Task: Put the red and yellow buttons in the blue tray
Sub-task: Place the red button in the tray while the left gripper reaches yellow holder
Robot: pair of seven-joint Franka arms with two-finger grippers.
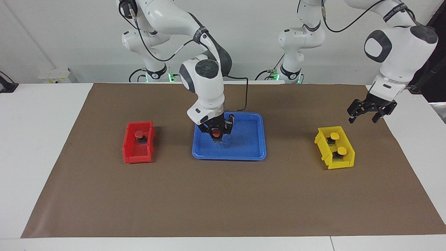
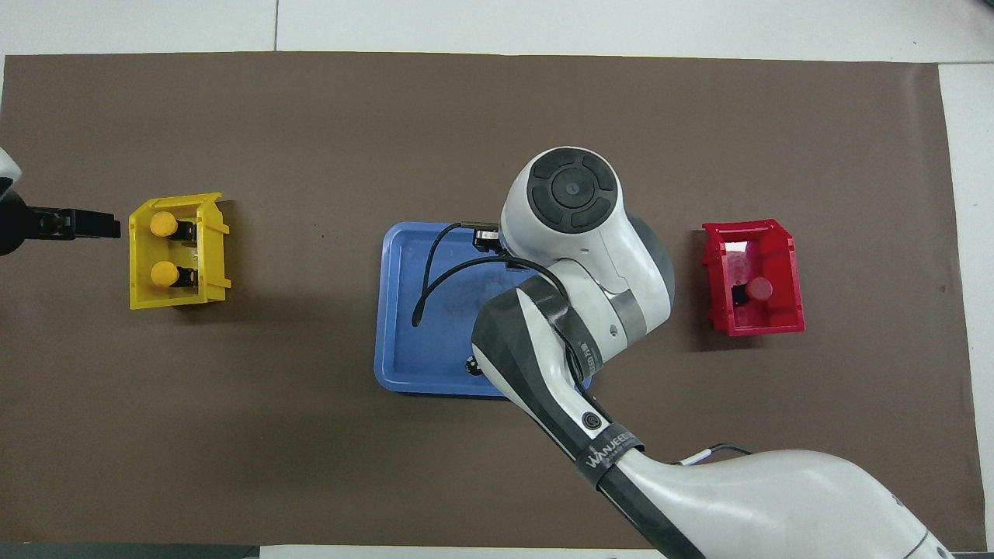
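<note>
The right claw (image 1: 216, 134) points straight down, fingers clamped together; the left claw (image 1: 370, 111) hangs at three o'clock, fingers spread.
</note>
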